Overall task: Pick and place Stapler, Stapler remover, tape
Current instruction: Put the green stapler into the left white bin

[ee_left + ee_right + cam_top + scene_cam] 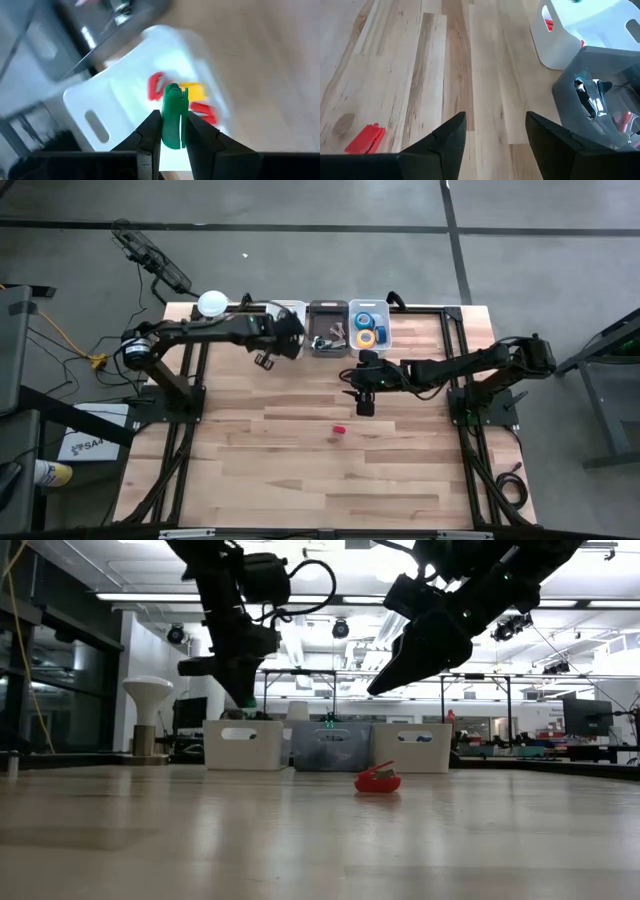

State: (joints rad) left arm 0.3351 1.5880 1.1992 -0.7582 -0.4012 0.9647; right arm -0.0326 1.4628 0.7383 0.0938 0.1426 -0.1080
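Green plastic, a small stapler [173,116], sits pinched between the left gripper's [174,131] fingers, held narrow above a white bin [125,107] that already holds red and yellow pieces (details blurred). Ahead of the right gripper's [495,131] fingers, which stand wide and hold nothing, a red stapler [365,138] lies alone on the wooden tabletop [420,65], off to one side. A grey bin [600,107] stands just beside the white one; the tape [367,328] rolls rest in a third bin.

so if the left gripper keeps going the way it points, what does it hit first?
Probably the white bin. The left gripper, shut on a green item, points into it, where red and yellow pieces lie. How far off is unclear.
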